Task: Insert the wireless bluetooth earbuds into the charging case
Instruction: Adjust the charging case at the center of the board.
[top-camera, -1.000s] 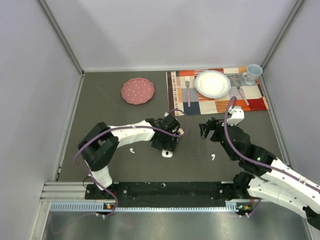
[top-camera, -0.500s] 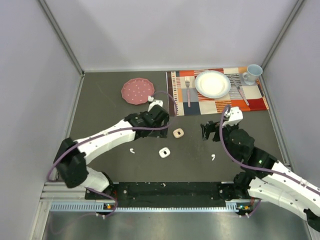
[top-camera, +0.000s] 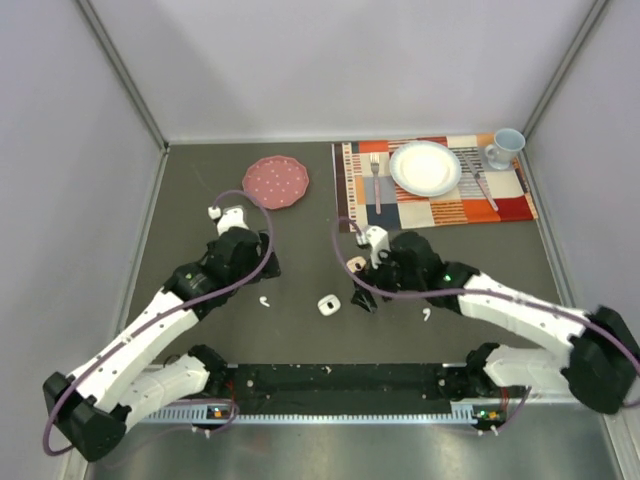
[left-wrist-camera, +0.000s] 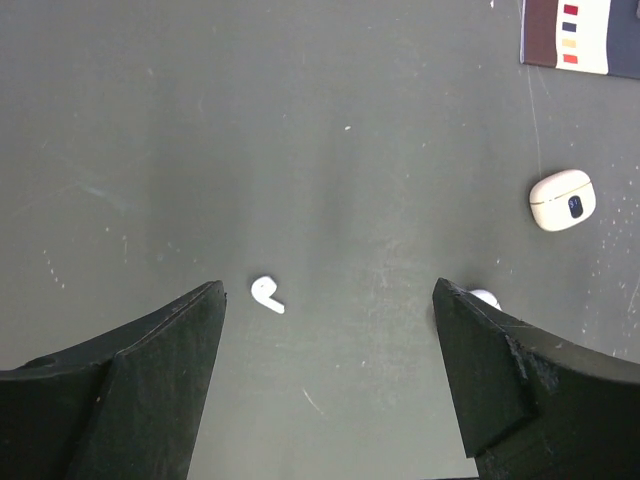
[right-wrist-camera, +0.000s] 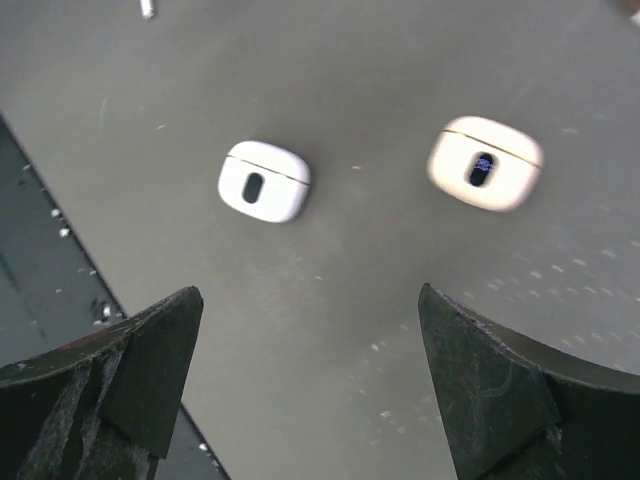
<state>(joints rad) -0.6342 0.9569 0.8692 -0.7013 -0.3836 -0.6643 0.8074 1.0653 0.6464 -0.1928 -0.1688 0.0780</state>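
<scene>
Two of the white earbuds show. One earbud (top-camera: 264, 300) lies left of the cases and, in the left wrist view (left-wrist-camera: 266, 294), sits between my fingers near the left one. Another earbud (top-camera: 426, 314) lies to the right. A white charging case (top-camera: 327, 305) (right-wrist-camera: 264, 181) and a cream charging case (top-camera: 355, 264) (right-wrist-camera: 485, 164) (left-wrist-camera: 562, 200) lie shut at the centre. My left gripper (top-camera: 252, 265) (left-wrist-camera: 330, 295) is open above the first earbud. My right gripper (top-camera: 365, 290) (right-wrist-camera: 310, 295) is open and empty, just beside the two cases.
A pink plate (top-camera: 275, 182) lies at the back. A patterned placemat (top-camera: 440, 205) at the back right holds a white plate (top-camera: 425, 167), a fork, a knife and a mug (top-camera: 505, 147). The black base rail (top-camera: 340, 380) runs along the near edge.
My left gripper has pulled back left, away from the cases, and now hangs over the left earbud. My right gripper has moved left and down, closer to the two cases.
</scene>
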